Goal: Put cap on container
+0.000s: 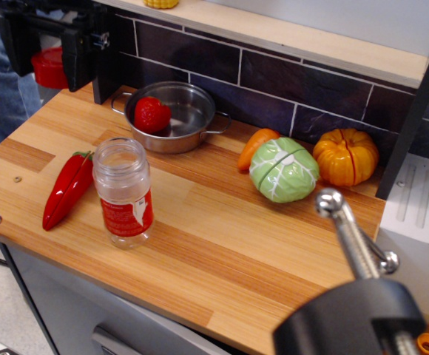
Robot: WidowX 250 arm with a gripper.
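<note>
Up at the far left corner, well above the counter, the black gripper (49, 50) has its two fingers clamped on either side of the small red cap (50, 67), holding it in the air. Taking the clear jar (123, 191) as the marker: it stands upright near the front left of the wooden counter (222, 237), mouth open, a red-and-white label round its lower half. The cap hangs well apart from it, up and back to the left. Just beside the jar on its left lies a long red chili pepper (67, 189), pointing toward the front edge. Behind the jar, against the dark tiled wall, sits a steel pot (175, 117) with two handles and a red tomato (151, 114) inside it. Off to the jar's right and a bit back are a green cabbage (283, 169), an orange carrot (255, 147) touching it, and an orange pumpkin (345, 156) beyond that.
</note>
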